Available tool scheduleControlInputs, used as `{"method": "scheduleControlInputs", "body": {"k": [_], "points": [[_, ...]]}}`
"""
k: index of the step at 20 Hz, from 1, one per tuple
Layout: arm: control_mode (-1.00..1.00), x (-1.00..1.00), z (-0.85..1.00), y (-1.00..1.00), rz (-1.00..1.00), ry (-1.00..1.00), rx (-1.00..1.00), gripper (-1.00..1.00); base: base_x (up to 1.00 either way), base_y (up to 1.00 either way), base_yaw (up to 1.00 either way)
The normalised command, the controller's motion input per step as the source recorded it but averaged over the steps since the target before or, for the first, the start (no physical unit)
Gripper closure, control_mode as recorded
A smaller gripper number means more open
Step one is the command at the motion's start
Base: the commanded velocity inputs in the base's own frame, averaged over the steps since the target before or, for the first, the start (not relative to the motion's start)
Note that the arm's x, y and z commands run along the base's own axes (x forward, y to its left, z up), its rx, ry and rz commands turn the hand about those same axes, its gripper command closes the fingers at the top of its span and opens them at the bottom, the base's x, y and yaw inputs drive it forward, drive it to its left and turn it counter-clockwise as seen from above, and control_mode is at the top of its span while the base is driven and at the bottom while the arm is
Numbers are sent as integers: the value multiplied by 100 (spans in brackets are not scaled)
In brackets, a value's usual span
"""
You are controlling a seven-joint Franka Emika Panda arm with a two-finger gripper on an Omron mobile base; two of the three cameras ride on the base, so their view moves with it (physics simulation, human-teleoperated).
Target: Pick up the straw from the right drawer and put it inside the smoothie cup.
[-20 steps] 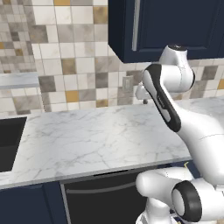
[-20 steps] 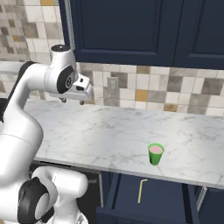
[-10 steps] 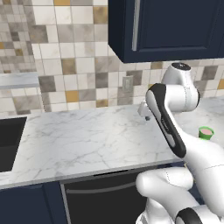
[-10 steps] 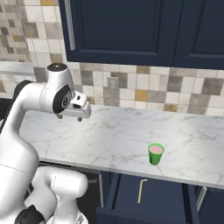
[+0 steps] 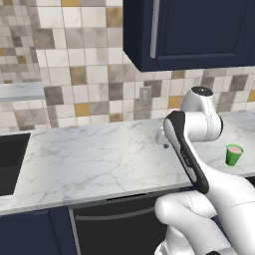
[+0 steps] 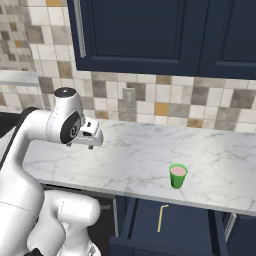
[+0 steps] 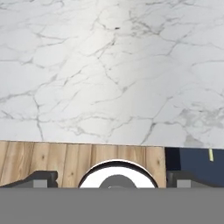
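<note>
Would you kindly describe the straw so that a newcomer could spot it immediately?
Start at the marble counter under the navy wall cabinets, and find the green smoothie cup near its front edge. Just below it the right drawer stands open; the straw is the thin pale-yellow stick lying inside.

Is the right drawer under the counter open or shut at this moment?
Open. The right drawer is pulled out below the counter edge, and the straw lies visible in its dark interior.
</note>
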Motion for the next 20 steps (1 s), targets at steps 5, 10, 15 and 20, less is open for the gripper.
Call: {"method": "scheduleControlInputs", "body": {"k": [5, 10, 15, 20], "points": [[100, 0, 0, 0, 0, 0, 0, -100, -17, 0, 0], [100, 0, 0, 0, 0, 0, 0, -100, -72, 0, 0], [100, 0, 0, 0, 0, 0, 0, -100, -79, 0, 0], [100, 0, 0, 0, 0, 0, 0, -100, -51, -3, 0]]}}
